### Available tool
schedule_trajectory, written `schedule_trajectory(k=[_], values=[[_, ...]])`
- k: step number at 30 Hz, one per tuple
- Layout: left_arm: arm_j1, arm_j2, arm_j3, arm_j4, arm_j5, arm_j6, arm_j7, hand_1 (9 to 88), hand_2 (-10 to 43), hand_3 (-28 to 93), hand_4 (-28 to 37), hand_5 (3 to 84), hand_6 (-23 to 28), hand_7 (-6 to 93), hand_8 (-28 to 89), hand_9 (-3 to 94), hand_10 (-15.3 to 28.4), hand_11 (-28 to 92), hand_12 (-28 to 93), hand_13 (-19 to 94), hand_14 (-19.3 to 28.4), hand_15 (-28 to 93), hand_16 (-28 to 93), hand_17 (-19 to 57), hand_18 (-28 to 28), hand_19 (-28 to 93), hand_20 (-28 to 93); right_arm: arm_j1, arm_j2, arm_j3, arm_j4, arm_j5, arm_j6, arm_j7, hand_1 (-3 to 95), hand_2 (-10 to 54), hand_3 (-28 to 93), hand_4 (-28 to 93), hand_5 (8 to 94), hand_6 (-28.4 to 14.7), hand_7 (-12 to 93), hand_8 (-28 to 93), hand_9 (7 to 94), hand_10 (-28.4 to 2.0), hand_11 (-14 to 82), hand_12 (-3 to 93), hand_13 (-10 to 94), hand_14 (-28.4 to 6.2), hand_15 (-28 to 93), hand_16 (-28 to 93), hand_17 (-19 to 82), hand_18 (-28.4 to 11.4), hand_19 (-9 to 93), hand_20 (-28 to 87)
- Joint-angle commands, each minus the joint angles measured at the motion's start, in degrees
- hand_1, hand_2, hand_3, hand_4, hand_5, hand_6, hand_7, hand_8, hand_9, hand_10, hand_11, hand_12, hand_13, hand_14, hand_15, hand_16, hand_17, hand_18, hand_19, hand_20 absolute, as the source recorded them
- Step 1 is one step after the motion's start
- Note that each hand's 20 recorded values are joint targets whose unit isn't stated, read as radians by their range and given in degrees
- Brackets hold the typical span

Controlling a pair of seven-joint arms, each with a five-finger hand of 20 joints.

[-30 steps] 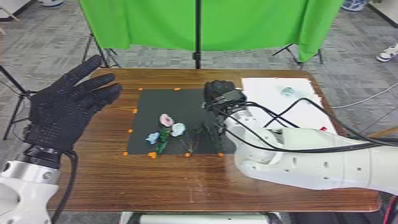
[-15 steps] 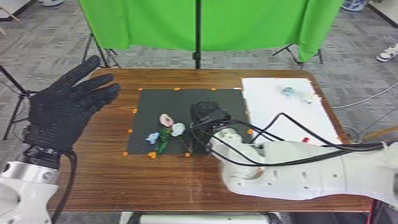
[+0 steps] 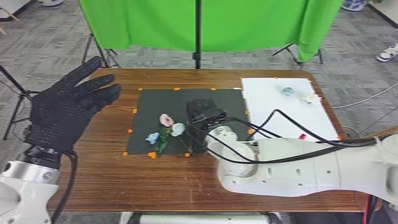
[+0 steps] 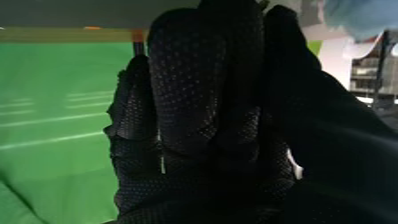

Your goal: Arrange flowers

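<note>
Holding the right hand (image 3: pixel 206 109) close to the centre of the frame, over the black mat (image 3: pixel 155 105), with the white arm reaching in from the lower right. Cannot tell whether clenched, released or pinching a stem, nor whether touching the mat.

Keeping to the left side of the frame with the left hand (image 3: pixel 67 107), released and empty, fingers spread towards the upper part, off to the left of the mat.

On the mat, left of centre, see the pink flower (image 3: pixel 166 119) highest, then the pale blue-white flower (image 3: pixel 178 129) to its lower right, near the right hand, and the blue flower (image 3: pixel 153 137) to its lower left, beside green leaves (image 3: pixel 163 146). On the white sheet (image 3: pixel 266 102), right of centre, find a light blue flower (image 3: pixel 288 91) near the top, a pale flower (image 3: pixel 308 98) just beside it, and a small red piece (image 3: pixel 303 136) lower down.

In the right wrist view, notice a blurred pale blue shape (image 4: pixel 360 15) near the glove; cannot tell which flower.
</note>
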Motion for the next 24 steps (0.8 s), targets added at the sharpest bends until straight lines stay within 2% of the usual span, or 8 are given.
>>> schedule_trajectory(k=[1,8,11,14,16,19,21,24], values=[[-0.03,-0.78,-0.16,0.65,0.2,-0.76,-1.69,23.8,7.3,76,-24.0,33.1,8.0,16.2,-11,31.3,21.0,25,11,24,28.4,45,-7,-4.3,28.4,51,41,-1.66,0.51,2.32,-1.09,0.47,-5.94,-0.35,52.8,-9.5,62,-28,78.7,4.7,14,-2,91.8,-6.3,19.2,26.1,83,-3.4,56,21,38,-17.8,92,14],[-0.46,-1.15,0.07,0.74,0.18,-0.67,-2.94,23.9,7.3,76,-24.1,33.2,8.0,16.3,-11,31.3,21.0,25,11,24,28.4,45,-7,-4.3,28.4,51,41,-2.09,1.35,3.45,-2.09,0.71,-5.88,-0.91,47.2,-9.5,65,-28,74.0,4.3,14,-4,89.3,-7.6,24.7,20.0,82,-4.0,57,20,37,-18.2,91,15],[-0.61,-1.55,-0.01,0.63,0.22,-0.32,-4.02,23.9,7.4,76,-24.1,33.3,8.1,16.3,-11,31.3,21.0,25,11,24,28.4,45,-7,-4.3,28.4,51,41,-2.4,1.91,4.08,-2.81,0.37,-5.94,-1.06,44.8,-9.5,67,-28,73.0,4.3,14,-5,89.0,-7.9,25.7,18.6,82,-4.1,57,20,37,-18.3,91,16],[-0.35,-1.85,-0.15,0.46,0.29,0.24,-4.66,23.9,7.4,76,-24.0,33.2,8.1,16.4,-11,31.3,21.0,25,11,24,28.4,45,-7,-4.3,28.4,51,41,-2.62,2.12,4.66,-3.25,-0.24,-6.11,-0.7,42.3,-9.5,71,-28,70.7,3.8,15,-11,88.8,-8.1,26.3,18.1,81,-4.4,58,20,37,-18.7,91,16],[-0.19,-2.0,-0.18,0.64,0.2,-0.21,-4.69,23.9,7.4,76,-24.1,33.3,8.2,16.3,-11,31.3,21.0,25,11,24,28.4,45,-7,-4.3,28.4,51,41,-2.32,2.17,4.39,-3.51,-0.59,-5.54,-0.68,42.7,-9.5,70,-28,70.7,3.7,15,-11,88.8,-8.2,26.4,18.1,81,-4.4,58,20,37,-18.8,91,16],[0.03,-2.44,-0.41,0.42,0.38,-0.1,-5.46,23.8,7.5,76,-24.0,33.4,8.3,16.3,-11,31.3,21.0,25,11,24,28.4,45,-7,-4.3,28.4,51,41,-2.35,2.37,4.89,-4.11,-0.53,-5.65,-0.87,42.7,-9.5,70,-28,70.7,3.6,15,-10,88.8,-8.3,26.5,18.0,81,-4.4,58,19,37,-19.1,91,16],[0.26,-2.52,-0.47,0.27,0.29,0.03,-5.6,23.9,7.5,76,-24.1,33.5,8.3,16.2,-11,31.3,21.0,25,11,24,28.4,45,-7,-4.3,28.4,51,41,-2.32,2.75,5.15,-4.71,-0.83,-5.63,-1.08,42.7,-9.5,70,-28,70.7,3.6,15,-9,88.8,-8.3,26.5,17.9,82,-4.4,58,19,37,-19.2,91,16],[1.63,-2.58,-1.04,-0.21,0.19,0.8,-4.76,23.9,7.5,76,-24.1,33.5,8.3,16.2,-11,31.4,21.1,25,11,24,28.4,45,-7,-4.3,28.4,51,41,-1.67,3.61,5.39,-5.8,-0.58,-4.98,-1.79,42.1,-9.5,70,-28,70.8,3.6,15,-9,88.9,-8.4,26.6,18.0,82,-4.5,58,19,37,-19.2,91,16]])
